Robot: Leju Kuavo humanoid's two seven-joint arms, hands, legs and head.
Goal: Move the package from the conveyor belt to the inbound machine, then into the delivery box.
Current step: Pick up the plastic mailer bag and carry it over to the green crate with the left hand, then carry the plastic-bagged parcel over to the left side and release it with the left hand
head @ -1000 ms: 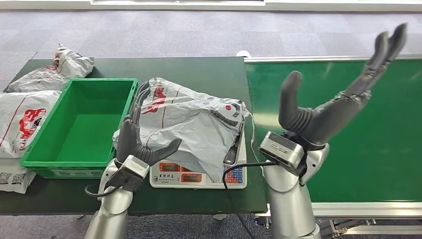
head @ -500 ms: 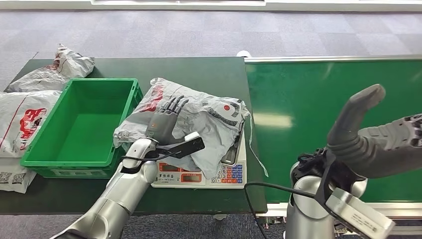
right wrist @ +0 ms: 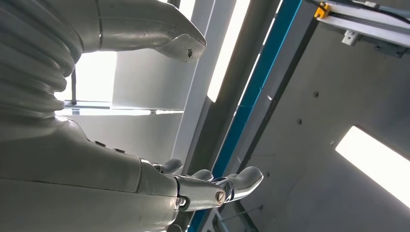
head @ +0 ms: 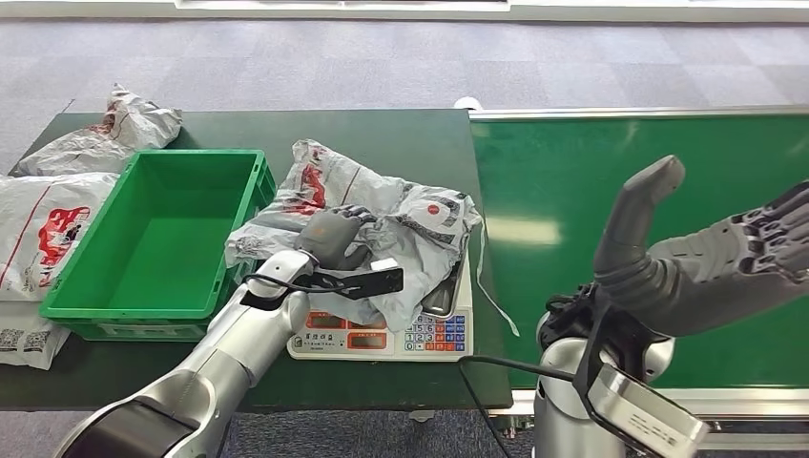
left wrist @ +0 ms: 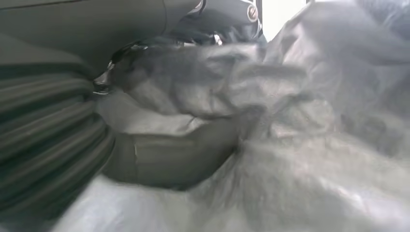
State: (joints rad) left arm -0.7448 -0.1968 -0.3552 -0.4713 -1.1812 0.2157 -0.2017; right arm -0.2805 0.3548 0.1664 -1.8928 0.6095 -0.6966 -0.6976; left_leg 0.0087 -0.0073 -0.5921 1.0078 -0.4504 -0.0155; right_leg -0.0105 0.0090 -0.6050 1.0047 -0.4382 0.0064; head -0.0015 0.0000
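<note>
At centre frame the left hand [head: 331, 239] grips the crumpled grey package [head: 401, 224] lying on the scale [head: 448, 329], while the right hand [head: 706, 258] hovers open and empty at right.

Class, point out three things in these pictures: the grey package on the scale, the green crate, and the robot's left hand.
grey package [head: 420, 215]: head view, crumpled upper right side.
green crate [head: 72, 310]: head view, near rim.
left hand [head: 329, 236]: head view, back of the hand gripping the package.
</note>
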